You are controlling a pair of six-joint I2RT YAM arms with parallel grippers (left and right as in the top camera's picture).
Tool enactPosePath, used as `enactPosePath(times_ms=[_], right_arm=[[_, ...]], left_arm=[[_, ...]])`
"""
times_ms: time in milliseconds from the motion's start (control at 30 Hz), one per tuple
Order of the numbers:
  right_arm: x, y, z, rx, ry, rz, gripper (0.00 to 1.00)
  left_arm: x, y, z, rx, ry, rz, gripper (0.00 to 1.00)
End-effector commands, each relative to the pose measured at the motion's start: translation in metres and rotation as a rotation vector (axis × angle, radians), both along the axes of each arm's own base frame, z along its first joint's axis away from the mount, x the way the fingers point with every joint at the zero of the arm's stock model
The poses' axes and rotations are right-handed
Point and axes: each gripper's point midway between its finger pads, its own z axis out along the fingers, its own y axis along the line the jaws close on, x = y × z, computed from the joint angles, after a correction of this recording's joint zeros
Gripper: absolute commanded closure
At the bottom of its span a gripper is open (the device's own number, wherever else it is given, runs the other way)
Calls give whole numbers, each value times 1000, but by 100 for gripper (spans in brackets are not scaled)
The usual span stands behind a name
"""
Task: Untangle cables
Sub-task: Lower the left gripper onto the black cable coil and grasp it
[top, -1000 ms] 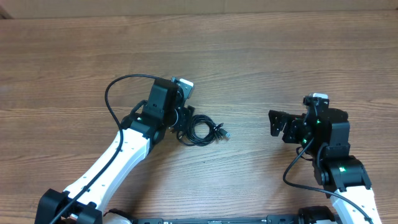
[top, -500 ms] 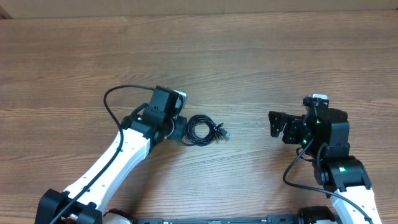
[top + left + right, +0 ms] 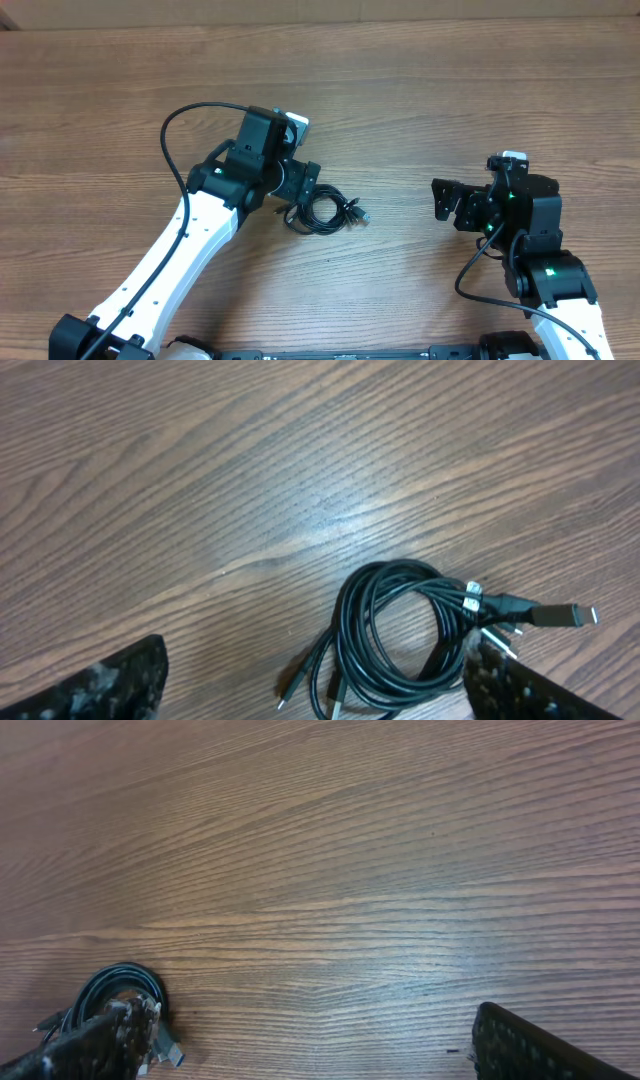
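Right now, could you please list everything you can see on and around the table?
cables: one coiled bundle, strands too tangled to count, black, mid-table
plugs: several, silvery-tipped, sticking out of the bundle, the most prominent toward the right arm
table: one, brown wood grain, under everything
left arm: one, white and black, reaching in to the bundle
right arm: one, white and black, on the right side, well apart from the bundle
left gripper: one, black, open, at the bundle's edge, holding nothing
right gripper: one, black, open, empty, pointing toward the bundle
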Motion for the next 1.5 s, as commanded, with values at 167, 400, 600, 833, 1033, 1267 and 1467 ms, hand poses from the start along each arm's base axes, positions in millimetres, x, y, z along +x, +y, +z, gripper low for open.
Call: enactPosePath(times_ms=[167, 400, 600, 833, 1033, 1267, 1467], right_arm=[[5, 3, 15, 9, -32, 7, 0], [4, 3, 13, 9, -26, 7, 0], [4, 3, 13, 9, -25, 7, 10], [4, 3, 13, 9, -23, 7, 74], [3, 3, 12, 9, -20, 7, 17], [0, 2, 9, 7, -3, 7, 15], [0, 2, 9, 7, -3, 7, 12]], left_arm=[[-1, -17, -44, 3, 112, -86, 16], [-4, -30, -96, 14, 230, -117, 23], [-16, -36, -124, 48, 304, -142, 44], [-17, -40, -124, 50, 302, -153, 66], [-18, -40, -124, 50, 303, -154, 60], [-25, -37, -127, 62, 331, -153, 57], [-29, -34, -132, 71, 343, -151, 58]])
